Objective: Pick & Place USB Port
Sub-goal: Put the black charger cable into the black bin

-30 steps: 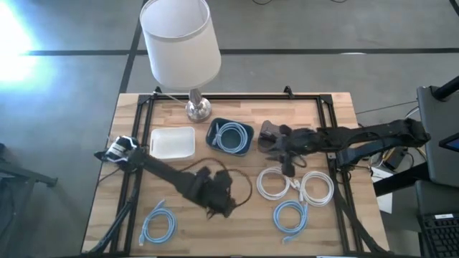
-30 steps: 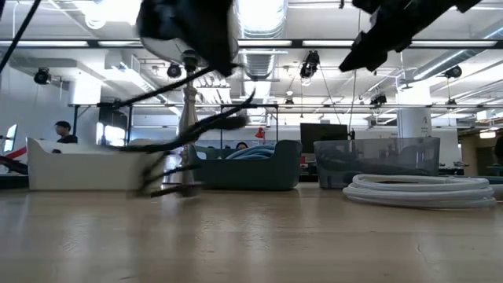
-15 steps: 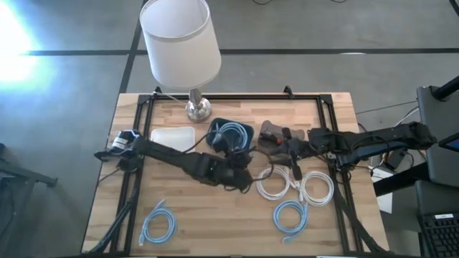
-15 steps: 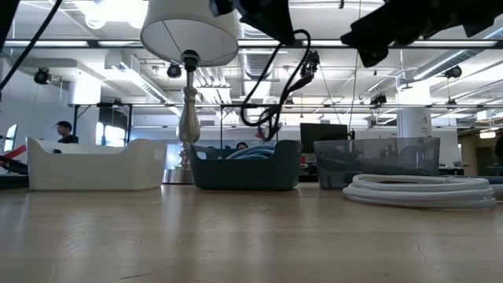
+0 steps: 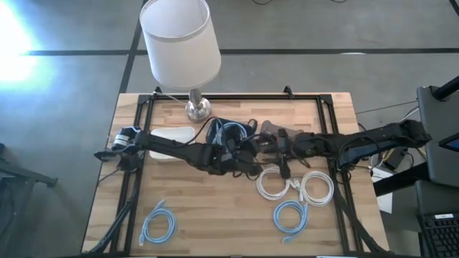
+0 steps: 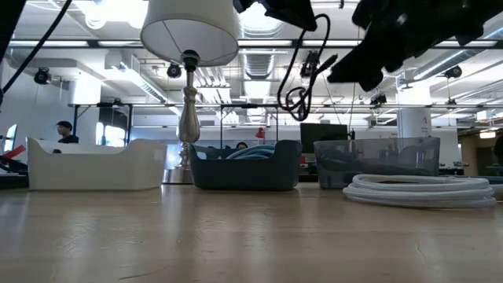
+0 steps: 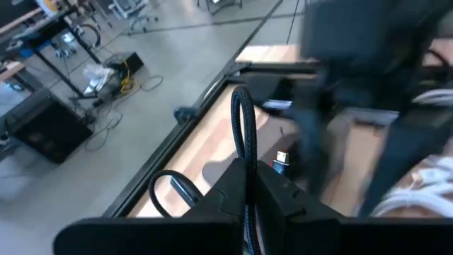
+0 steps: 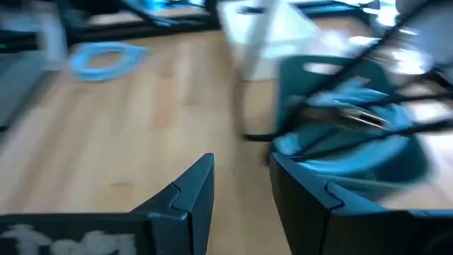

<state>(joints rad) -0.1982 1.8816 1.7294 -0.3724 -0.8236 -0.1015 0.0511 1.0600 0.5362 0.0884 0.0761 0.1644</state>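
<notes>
My left gripper (image 5: 247, 156) hovers over the table's middle, beside the blue bin (image 5: 231, 136), and is shut on a thin black USB cable (image 7: 244, 120). In the low view the cable (image 6: 301, 90) dangles in loops under the left gripper (image 6: 287, 12), high above the wood. One of its plugs (image 7: 182, 188) shows on a loop in the left wrist view. My right gripper (image 5: 278, 149) is open and close by on the right, above the clear bin (image 5: 269, 131). The right wrist view looks past its open fingers (image 8: 242, 185) at the blue bin (image 8: 354, 134). My left gripper pinches the black cable between its two fingers (image 7: 279, 195). The strand (image 7: 249, 166) runs out along them. The coils beyond the fingertips are lifted clear of the table and hang slack in loops (image 6: 297, 101).
A white tray (image 5: 172, 137) sits left of the blue bin, which holds a coiled blue cable (image 5: 231, 135). A lamp (image 5: 181, 43) stands at the far edge. White cable coils (image 5: 290, 185) and blue coils (image 5: 158, 222) (image 5: 290, 215) lie on the near half.
My left gripper has risen from the near-middle of the table and moved toward the far right, to beside the blue bin. The black cable, which lay on the wood, now hangs clear. My right gripper has shifted slightly left, toward the left gripper.
</notes>
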